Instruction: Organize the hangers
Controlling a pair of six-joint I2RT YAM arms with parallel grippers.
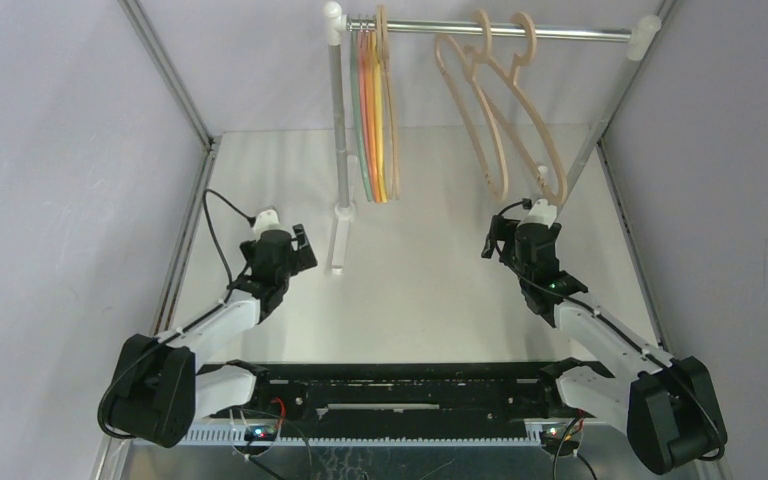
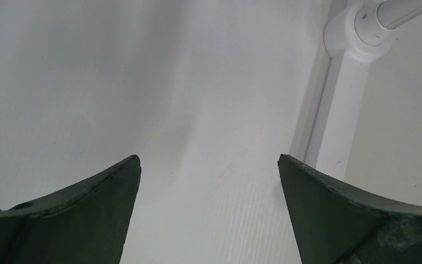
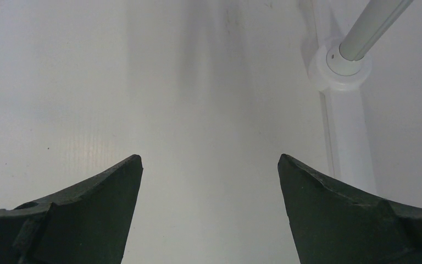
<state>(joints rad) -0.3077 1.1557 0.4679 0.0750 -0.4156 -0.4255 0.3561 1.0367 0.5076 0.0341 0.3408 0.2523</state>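
In the top view, thin hangers in orange, yellow and pale green, plus one tan one, hang bunched at the left end of the silver rail. Two thick tan hangers hang further right by their big hooks, tilted. My left gripper is open and empty, low over the table, left of the rail's left post. My right gripper is open and empty, just below the tan hangers' lower ends. Both wrist views show open jaws over white table and the foot of a rail post; no hanger shows there.
The rail's left post stands on a white foot near my left gripper; it shows in the left wrist view. The right post's foot shows in the right wrist view. Grey walls and metal frame bars enclose the table.
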